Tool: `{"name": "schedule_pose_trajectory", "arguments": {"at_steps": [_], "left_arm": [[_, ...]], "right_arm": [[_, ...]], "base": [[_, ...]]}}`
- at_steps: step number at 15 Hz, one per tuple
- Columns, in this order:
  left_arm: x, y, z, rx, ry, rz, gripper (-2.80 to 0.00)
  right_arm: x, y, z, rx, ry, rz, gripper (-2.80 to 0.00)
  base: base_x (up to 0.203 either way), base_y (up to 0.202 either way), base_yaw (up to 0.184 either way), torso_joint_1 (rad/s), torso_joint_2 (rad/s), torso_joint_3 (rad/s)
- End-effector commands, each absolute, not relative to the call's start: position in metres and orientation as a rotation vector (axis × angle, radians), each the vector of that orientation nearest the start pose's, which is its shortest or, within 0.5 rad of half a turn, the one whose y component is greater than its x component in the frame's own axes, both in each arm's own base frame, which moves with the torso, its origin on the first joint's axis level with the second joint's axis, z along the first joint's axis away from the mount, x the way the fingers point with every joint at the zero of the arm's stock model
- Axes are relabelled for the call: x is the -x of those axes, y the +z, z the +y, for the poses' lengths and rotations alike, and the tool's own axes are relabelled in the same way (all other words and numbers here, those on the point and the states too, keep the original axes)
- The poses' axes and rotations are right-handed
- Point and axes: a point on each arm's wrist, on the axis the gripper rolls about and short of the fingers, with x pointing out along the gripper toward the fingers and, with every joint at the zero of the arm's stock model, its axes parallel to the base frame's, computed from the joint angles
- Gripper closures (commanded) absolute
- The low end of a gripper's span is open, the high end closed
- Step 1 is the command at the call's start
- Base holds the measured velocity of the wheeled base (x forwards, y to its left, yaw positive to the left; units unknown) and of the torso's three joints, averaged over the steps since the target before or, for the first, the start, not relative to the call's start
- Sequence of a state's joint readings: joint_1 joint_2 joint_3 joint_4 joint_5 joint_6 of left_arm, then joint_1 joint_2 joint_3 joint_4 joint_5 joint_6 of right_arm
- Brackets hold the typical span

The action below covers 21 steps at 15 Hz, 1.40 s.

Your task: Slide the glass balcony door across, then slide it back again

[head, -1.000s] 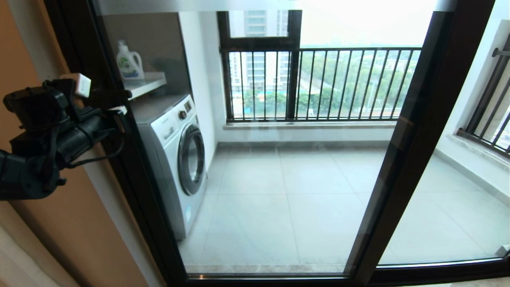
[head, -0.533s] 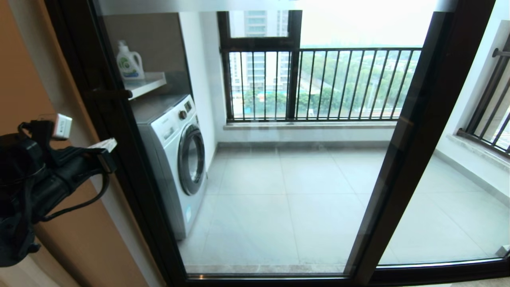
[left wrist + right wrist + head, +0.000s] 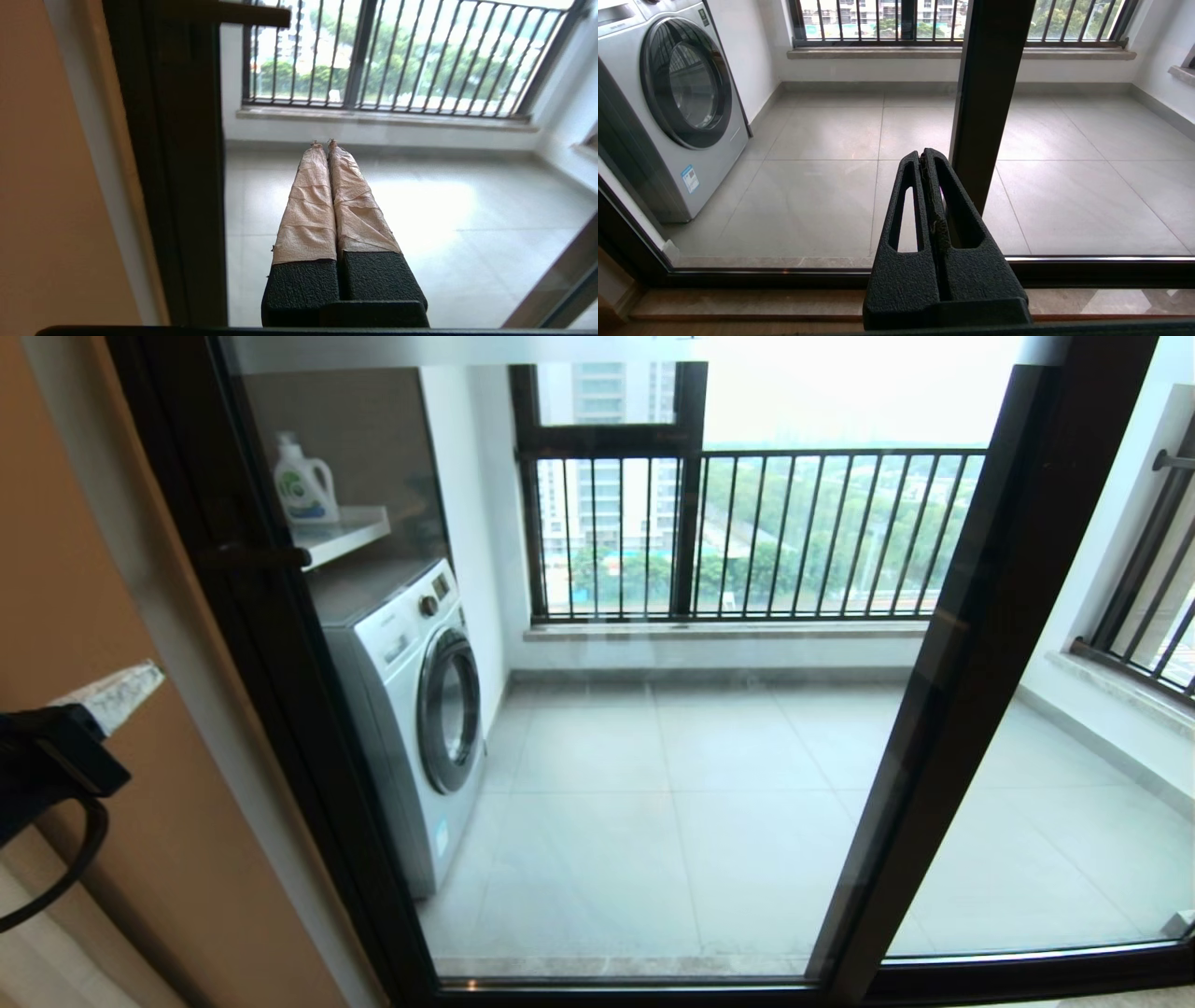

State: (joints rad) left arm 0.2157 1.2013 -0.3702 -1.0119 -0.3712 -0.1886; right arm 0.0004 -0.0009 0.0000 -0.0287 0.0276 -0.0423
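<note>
The glass balcony door [image 3: 280, 709] stands with its dark left stile against the wall-side frame. Its narrow handle [image 3: 257, 557] juts from that stile. The door's right stile [image 3: 971, 644] runs in front of the plain matching panel. My left gripper [image 3: 117, 691] hangs low at the far left, apart from the door and well below the handle. In the left wrist view its taped fingers [image 3: 306, 205] are pressed together, shut on nothing, beside the stile [image 3: 182, 163] and under the handle [image 3: 229, 14]. My right gripper [image 3: 923, 156] is shut and empty, low before the right stile [image 3: 985, 93].
Behind the glass are a washing machine [image 3: 411, 709], a detergent bottle [image 3: 303, 481] on a shelf and the black-barred railing window [image 3: 747, 532]. An orange-brown wall [image 3: 84, 569] lies to the left. The door track [image 3: 738, 275] runs along the floor.
My left arm has pulled back towards the left, away from the door. The door has not moved.
</note>
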Motion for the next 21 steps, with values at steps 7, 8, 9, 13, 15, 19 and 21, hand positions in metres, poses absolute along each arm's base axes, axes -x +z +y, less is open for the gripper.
{"name": "schedule_pose_trajectory", "arguments": {"at_steps": [7,8,9,13,15,19,21], "left_arm": [[0.020,0.281,-0.019,0.402,-0.631,-0.014,0.00],[0.028,0.276,-0.019,0.387,-0.705,0.015,0.00],[0.037,0.273,-0.018,0.377,-0.754,0.028,0.00],[0.071,0.236,-0.018,0.326,-0.755,0.022,0.00],[0.074,0.193,-0.016,0.223,-0.683,0.026,0.00],[0.051,0.116,-0.007,0.015,-0.287,0.070,0.00],[0.031,0.084,-0.003,-0.018,-0.130,0.079,0.00]], "right_arm": [[0.022,0.075,0.001,0.043,0.029,-0.018,0.00],[0.022,0.075,0.001,0.043,0.030,-0.019,0.00],[0.022,0.075,0.001,0.043,0.029,-0.019,0.00],[0.022,0.075,0.001,0.043,0.030,-0.019,0.00],[0.022,0.075,0.001,0.043,0.029,-0.019,0.00],[0.022,0.075,0.001,0.043,0.029,-0.019,0.00],[0.022,0.075,0.001,0.042,0.027,-0.019,0.00]], "base": [[0.000,0.000,0.000,0.000,0.00,0.000],[0.000,0.000,0.000,0.000,0.00,0.000],[0.000,0.000,0.000,0.000,0.00,0.000],[0.000,0.000,0.000,0.000,0.00,0.000],[0.000,0.000,0.000,0.000,0.00,0.000],[0.000,0.000,0.000,0.000,0.00,0.000],[0.000,0.000,0.000,0.000,0.00,0.000]]}}
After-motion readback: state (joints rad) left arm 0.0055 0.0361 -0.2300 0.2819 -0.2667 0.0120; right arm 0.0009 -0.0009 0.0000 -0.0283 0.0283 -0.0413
